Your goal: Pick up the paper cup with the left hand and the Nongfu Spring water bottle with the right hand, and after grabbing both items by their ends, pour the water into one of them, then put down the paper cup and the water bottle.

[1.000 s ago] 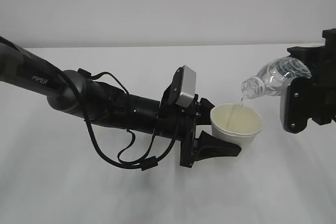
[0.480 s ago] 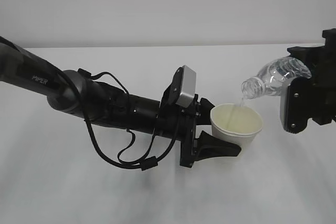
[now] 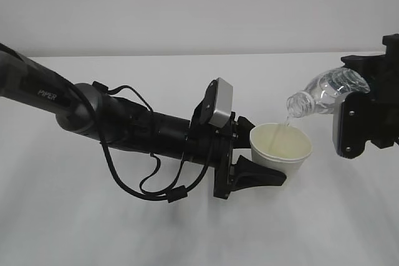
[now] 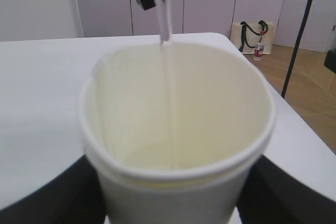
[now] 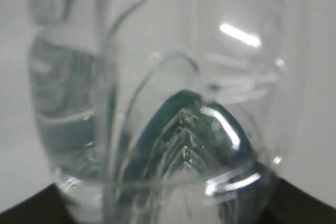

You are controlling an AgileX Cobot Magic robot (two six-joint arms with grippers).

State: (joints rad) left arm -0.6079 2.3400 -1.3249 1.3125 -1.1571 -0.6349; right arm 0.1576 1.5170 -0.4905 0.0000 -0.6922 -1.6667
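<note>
Pouring, cup steady under the neck

My left hand (image 3: 252, 160) grips the paper cup (image 3: 281, 147) low by its base, upright above the table (image 3: 187, 228), so its mouth is clear; my right hand (image 3: 365, 113) clamps the Nongfu Spring water bottle (image 3: 324, 94) by its bottom, neck tipped left-down; the water (image 4: 168, 77) falls inside the cup's far rim.

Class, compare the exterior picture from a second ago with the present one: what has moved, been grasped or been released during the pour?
Nothing visibly changed. The right claw keeps the Nongfu Spring water bottle tilted neck-down, the water still runs into the paper cup, and the left claw holds the cup in the same place.
</note>
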